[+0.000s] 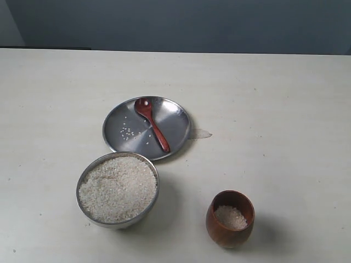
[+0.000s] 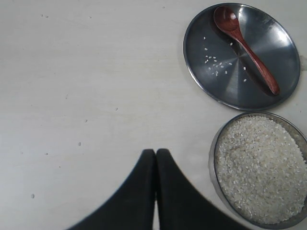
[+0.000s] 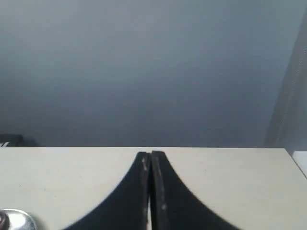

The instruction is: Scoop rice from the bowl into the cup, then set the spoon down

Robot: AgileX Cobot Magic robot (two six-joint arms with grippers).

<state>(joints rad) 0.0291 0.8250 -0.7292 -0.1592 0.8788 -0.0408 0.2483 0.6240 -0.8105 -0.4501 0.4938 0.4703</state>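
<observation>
The steel bowl (image 1: 155, 174) holds a heap of white rice (image 1: 117, 188) at the front left of the table. The reddish-brown wooden cup (image 1: 230, 230) stands to its right with some rice (image 1: 230, 217) inside. The dark wooden spoon (image 1: 152, 124) lies on the flat steel plate (image 1: 175, 123) behind the bowl. No gripper shows in the exterior view. My left gripper (image 2: 156, 152) is shut and empty over bare table, apart from the bowl (image 2: 216, 182), the plate (image 2: 283, 52) and the spoon (image 2: 247, 48). My right gripper (image 3: 150, 154) is shut and empty, facing the far wall.
A few loose grains (image 1: 128, 132) lie on the plate. A small pale smear (image 1: 202, 133) marks the table right of the plate. A shiny steel edge (image 3: 17, 220) shows at a corner of the right wrist view. A dark wall backs the table.
</observation>
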